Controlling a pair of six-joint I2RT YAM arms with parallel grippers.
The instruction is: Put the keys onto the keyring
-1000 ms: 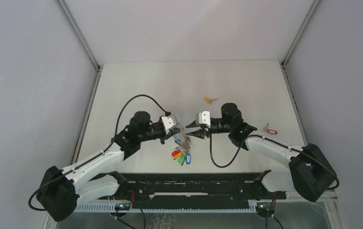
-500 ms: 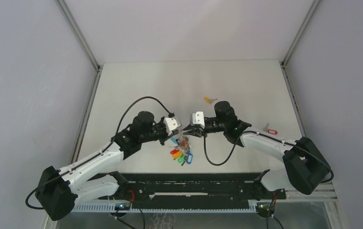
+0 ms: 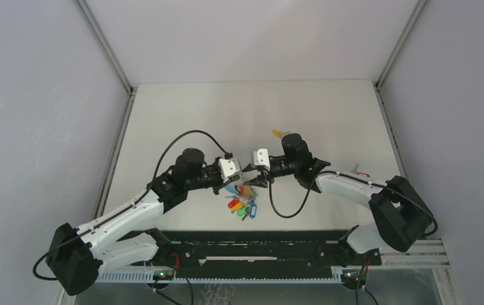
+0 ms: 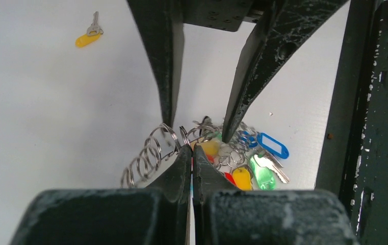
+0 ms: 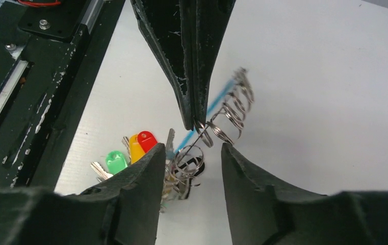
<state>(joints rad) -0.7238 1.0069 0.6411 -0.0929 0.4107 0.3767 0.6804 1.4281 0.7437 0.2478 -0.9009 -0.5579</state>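
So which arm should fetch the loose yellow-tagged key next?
Right, probably: the right gripper is open, and the small silver key with the yellow tag lies on its side. The left gripper is shut on the grey keyring.

Keyring has silver coils, cyan strand, red, yellow, green, blue tags. Loose key at 1 o'clock has orange-yellow tag.

Overhead camera looks down from behind; close, opposed wrist cameras apparently share the keyring.
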